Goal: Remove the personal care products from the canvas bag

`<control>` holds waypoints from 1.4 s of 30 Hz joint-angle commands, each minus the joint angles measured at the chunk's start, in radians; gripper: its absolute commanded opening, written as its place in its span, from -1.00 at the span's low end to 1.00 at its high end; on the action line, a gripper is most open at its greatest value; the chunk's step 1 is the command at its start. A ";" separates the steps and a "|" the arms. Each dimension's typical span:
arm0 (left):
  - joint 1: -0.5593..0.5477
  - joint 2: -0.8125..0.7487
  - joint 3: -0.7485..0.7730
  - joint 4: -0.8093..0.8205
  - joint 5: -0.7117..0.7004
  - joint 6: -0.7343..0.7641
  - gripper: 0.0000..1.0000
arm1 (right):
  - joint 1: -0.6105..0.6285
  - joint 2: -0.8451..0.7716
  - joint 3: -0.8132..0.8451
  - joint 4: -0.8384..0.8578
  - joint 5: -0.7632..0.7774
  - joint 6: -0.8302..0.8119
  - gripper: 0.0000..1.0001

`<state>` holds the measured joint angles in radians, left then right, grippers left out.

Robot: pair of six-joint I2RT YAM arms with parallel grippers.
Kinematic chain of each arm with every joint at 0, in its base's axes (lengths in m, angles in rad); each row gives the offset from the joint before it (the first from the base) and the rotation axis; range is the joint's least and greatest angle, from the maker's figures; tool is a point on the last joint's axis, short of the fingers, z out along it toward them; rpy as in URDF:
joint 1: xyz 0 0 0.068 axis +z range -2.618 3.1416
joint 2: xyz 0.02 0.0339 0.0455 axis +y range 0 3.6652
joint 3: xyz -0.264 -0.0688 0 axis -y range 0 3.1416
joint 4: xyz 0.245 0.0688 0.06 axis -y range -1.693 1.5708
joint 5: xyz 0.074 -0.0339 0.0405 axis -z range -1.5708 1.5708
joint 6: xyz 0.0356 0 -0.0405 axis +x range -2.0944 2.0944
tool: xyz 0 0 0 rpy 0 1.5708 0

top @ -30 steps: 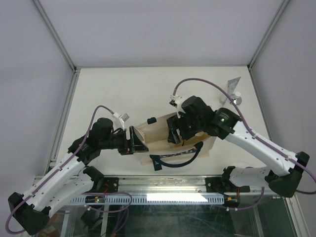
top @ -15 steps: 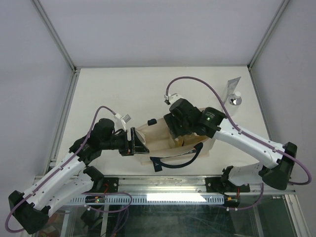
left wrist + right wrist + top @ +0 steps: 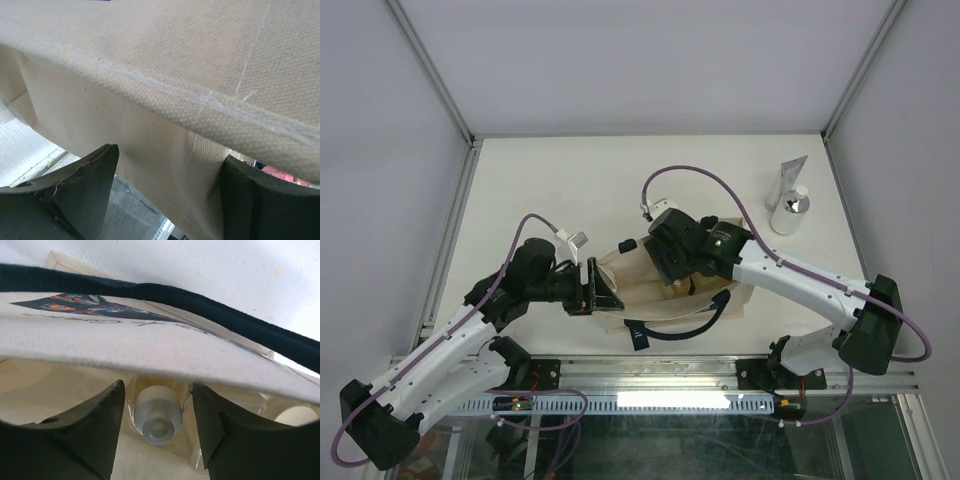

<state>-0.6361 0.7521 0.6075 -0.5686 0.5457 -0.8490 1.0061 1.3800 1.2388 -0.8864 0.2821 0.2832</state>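
Note:
The canvas bag (image 3: pixel 735 300) lies at the near middle of the table, its dark handles (image 3: pixel 670 328) toward me. My right gripper (image 3: pixel 672 276) reaches into its mouth. In the right wrist view the gripper (image 3: pixel 157 412) is open, its fingers close on either side of a clear bottle with a whitish cap (image 3: pixel 158 421) inside the bag (image 3: pixel 125 347). My left gripper (image 3: pixel 605 290) is at the bag's left edge; in its wrist view it (image 3: pixel 167 195) is open, with a fold of the cloth (image 3: pixel 150 75) between the fingers. A silvery tube (image 3: pixel 790 178) and a clear bottle (image 3: pixel 788 213) stand out on the table.
The tube and bottle are at the back right, near the frame post. A second pale rounded cap (image 3: pixel 296 415) shows deeper in the bag to the right. A dark handle strap (image 3: pixel 150 292) crosses above the bag's mouth. Metal rails edge the table.
My right arm has swung left and lowered its gripper into the bag's mouth, uncovering more of the bottle at the back right. The left arm has hardly moved.

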 commanded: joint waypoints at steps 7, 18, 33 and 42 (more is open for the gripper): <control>-0.008 0.054 0.022 -0.018 -0.053 0.024 0.45 | 0.007 0.101 -0.021 -0.052 0.038 0.008 0.25; -0.011 0.068 0.044 -0.019 -0.049 0.024 0.49 | 0.024 0.115 0.109 -0.100 0.053 0.055 -0.44; -0.011 0.052 0.042 -0.023 -0.038 0.054 0.54 | -0.152 -0.161 0.236 -0.042 -0.262 0.414 -1.00; -0.010 0.056 0.046 -0.027 -0.034 0.066 0.55 | -0.441 -0.281 0.338 0.039 -0.614 0.550 -1.00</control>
<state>-0.6361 0.8040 0.6373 -0.5583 0.5507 -0.8185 0.6384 1.1786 1.4223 -1.0111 -0.1169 0.7277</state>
